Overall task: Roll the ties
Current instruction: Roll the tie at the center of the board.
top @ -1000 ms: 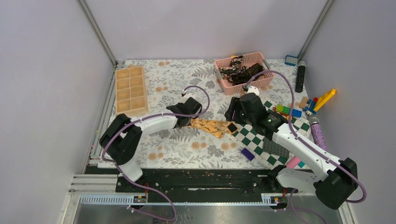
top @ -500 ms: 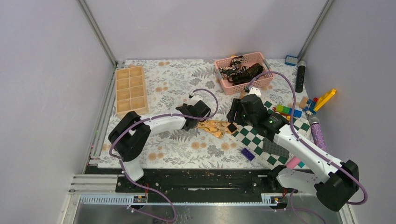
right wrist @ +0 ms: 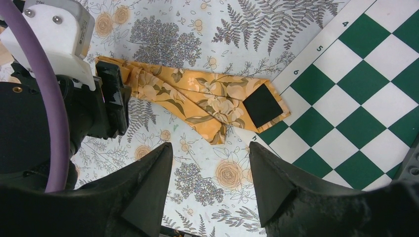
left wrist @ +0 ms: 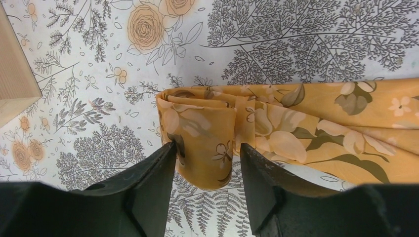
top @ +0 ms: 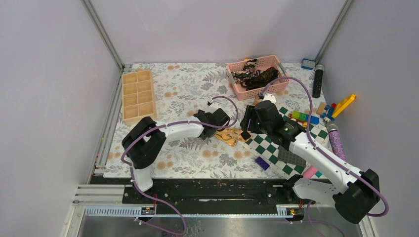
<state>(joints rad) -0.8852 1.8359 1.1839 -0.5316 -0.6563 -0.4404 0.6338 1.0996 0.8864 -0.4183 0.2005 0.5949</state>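
The left gripper (left wrist: 207, 154) is open around the rolled end of the golden-tan tie (left wrist: 306, 123). The small coil sits between its jaws with the fingers opened, likely so more length can be wound on. Beyond the jaws the unrolled stretch lies flat on the floral tablecloth (left wrist: 296, 39) and runs toward the right gripper (right wrist: 210, 155). That one hangs above the tie's wide end with its jaws spread and nothing between them. The black label patch (right wrist: 262, 105) lies just ahead of its right finger, where the tie overlaps the border of the checkered board (right wrist: 365, 98). It seems placed to pin or feed that end. Farther off, dark ties (top: 254, 75) wait in a pink basket (top: 236, 81). Toy bricks (top: 306, 117) crowd the board, whose edge may snag the roll.
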